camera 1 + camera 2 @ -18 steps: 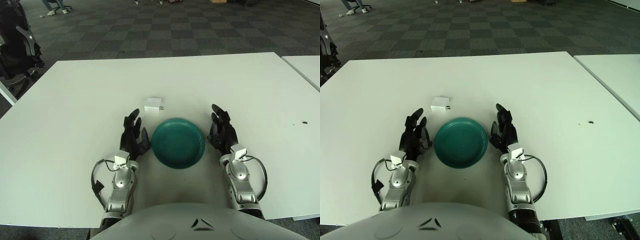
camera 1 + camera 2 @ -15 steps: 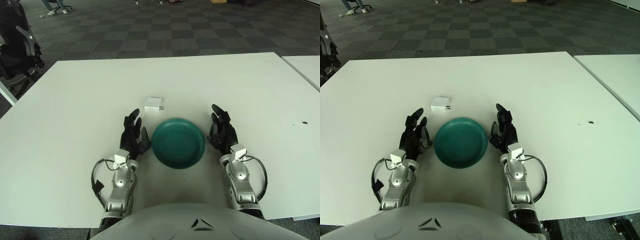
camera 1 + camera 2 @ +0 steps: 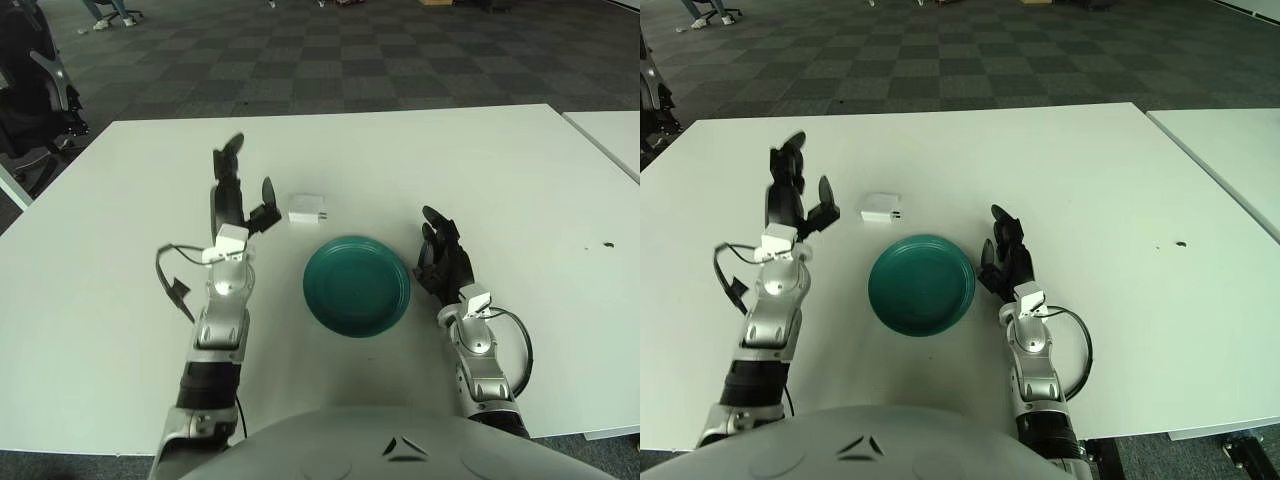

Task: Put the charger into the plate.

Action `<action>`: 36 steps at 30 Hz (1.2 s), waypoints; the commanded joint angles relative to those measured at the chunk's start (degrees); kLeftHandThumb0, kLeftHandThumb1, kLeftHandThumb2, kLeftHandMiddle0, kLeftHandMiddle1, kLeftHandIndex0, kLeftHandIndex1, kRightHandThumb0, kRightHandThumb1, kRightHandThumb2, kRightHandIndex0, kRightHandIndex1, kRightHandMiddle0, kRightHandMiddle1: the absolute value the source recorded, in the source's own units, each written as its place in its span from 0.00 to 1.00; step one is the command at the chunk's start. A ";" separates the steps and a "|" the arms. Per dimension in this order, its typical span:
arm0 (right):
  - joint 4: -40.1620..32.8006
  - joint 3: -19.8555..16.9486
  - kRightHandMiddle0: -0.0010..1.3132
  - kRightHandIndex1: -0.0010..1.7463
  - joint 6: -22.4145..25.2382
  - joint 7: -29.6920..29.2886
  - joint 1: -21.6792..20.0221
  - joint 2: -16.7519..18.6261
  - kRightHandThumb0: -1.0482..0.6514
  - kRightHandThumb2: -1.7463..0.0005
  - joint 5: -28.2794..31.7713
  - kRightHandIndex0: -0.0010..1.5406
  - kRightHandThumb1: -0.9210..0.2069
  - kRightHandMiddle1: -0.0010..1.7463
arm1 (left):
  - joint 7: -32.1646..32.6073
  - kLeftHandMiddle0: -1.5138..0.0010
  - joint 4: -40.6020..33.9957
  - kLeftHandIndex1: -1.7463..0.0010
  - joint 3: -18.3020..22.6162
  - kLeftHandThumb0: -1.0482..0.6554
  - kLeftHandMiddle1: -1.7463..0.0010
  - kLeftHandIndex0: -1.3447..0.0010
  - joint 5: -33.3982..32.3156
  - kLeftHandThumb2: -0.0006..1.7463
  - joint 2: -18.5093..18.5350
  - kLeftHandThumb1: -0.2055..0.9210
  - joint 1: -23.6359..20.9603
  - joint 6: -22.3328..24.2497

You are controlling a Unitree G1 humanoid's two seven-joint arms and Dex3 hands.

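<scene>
A small white charger point(image 3: 305, 209) lies on the white table just behind the green plate point(image 3: 357, 285). My left hand point(image 3: 238, 193) is raised above the table to the left of the charger, fingers spread open and holding nothing. My right hand point(image 3: 443, 258) hovers a little above the table just right of the plate, fingers relaxed and empty. The plate is empty.
The white table point(image 3: 150, 200) stretches wide on all sides. A second table's corner point(image 3: 610, 135) shows at the right. A small dark speck point(image 3: 608, 243) lies at the far right. A dark chair point(image 3: 35, 90) stands off the table's left edge.
My left hand has moved forward and up from beside the plate, now level with the charger on its left. The right hand has stayed put.
</scene>
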 commanded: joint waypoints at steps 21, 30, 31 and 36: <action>7.93 -0.07 0.00 0.01 3.93 -0.29 1.71 1.26 0.04 0.52 1.06 0.10 0.00 0.32 | -24.96 0.79 35.93 0.22 -18.11 0.00 1.00 0.92 13.36 0.20 20.89 1.00 -30.49 -12.28; 8.48 -0.22 0.00 0.01 4.26 -0.76 1.19 1.67 0.04 0.52 1.11 0.11 0.00 0.32 | -30.05 0.82 46.85 0.20 -22.33 0.01 1.00 0.94 13.97 0.15 20.87 1.00 -37.11 -15.86; 8.59 -0.27 0.00 0.01 4.27 -0.80 1.13 1.71 0.04 0.52 1.12 0.12 0.00 0.32 | -30.67 0.83 48.31 0.21 -22.89 0.01 1.00 0.94 14.10 0.14 20.80 1.00 -37.90 -16.31; 9.43 -0.51 0.00 0.01 4.06 -1.06 0.78 1.85 0.04 0.52 1.18 0.12 0.00 0.32 | -33.78 0.84 55.47 0.23 -25.08 0.01 1.00 0.95 13.97 0.16 19.70 1.00 -41.76 -18.80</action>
